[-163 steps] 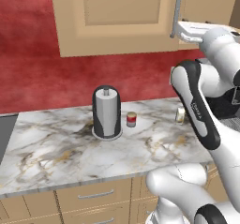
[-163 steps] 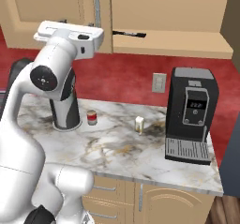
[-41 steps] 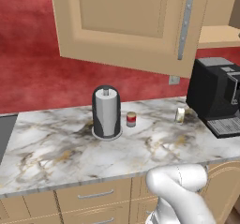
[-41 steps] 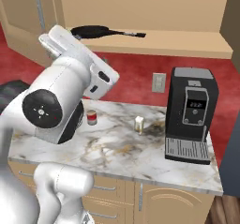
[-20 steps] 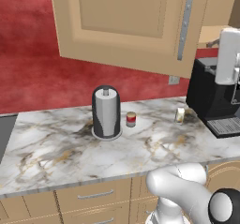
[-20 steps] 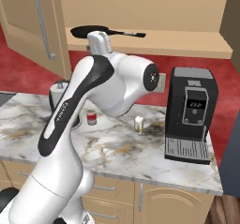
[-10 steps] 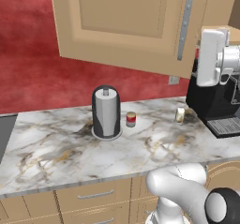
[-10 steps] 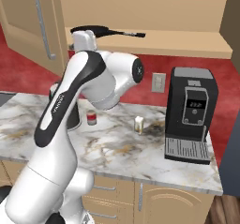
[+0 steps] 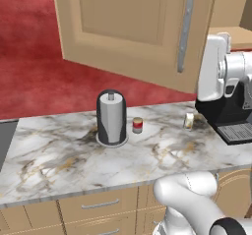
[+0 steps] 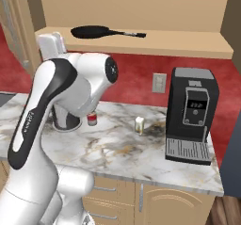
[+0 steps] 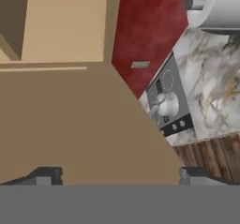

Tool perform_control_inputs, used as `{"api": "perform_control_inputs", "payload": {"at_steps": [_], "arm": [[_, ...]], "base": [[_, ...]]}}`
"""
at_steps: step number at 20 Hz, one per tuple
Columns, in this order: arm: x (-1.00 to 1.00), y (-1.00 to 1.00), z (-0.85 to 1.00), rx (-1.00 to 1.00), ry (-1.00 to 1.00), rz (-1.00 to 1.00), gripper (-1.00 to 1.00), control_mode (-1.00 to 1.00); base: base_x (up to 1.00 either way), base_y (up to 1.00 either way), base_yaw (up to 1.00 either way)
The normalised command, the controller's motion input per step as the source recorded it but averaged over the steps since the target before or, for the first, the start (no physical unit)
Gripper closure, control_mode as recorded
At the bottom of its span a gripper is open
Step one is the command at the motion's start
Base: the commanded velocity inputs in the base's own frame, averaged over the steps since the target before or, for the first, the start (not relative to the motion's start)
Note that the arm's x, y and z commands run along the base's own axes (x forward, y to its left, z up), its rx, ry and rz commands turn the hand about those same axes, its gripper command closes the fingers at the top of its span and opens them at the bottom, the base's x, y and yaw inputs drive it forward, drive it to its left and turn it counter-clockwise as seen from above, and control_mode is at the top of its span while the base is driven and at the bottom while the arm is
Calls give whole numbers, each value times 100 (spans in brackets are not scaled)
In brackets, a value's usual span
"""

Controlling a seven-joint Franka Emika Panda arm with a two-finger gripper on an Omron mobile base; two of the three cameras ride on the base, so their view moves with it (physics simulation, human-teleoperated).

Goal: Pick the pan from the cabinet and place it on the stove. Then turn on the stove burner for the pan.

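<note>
Since half a second ago the white arm has swung further: in the left base view its white forearm sits lower against the black coffee machine [image 9: 231,123], and in the right base view the elbow has dropped toward the counter.

Tool [image 11: 119,175]: fingertips [image 11: 46,175] stand wide apart at the bottom of the hand view, nothing between them, the hand pressing against the inside of the cabinet door, pushing it open. They face the tan underside of the open cabinet door.

Round black frying pan with long thin silver-tipped handle [image 10: 94,32]: one, lying flat on the shelf of the light tan wooden wall cabinet [image 10: 179,47], handle pointing right, left of the shelf's middle.

Flat dark grey cooktop [image 11: 168,101]: one, seen in the hand view, with one silvery-white lidded pot [image 11: 165,105] on it.

White marbled counter [image 9: 59,155]: one grey paper-towel holder [image 9: 111,118], one small red can [image 9: 138,125] just right of it, one small cream shaker [image 9: 188,121] near the coffee machine.
</note>
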Motion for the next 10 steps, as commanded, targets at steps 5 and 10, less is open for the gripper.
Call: {"api": "perform_control_inputs", "payload": {"at_steps": [5,10], "arm": [[-81,91,0,0,1,6,-100,-100],[-44,100,0,0,7,7,-100,-100]], "base": [[0,0,0],[0,0,0]]}}
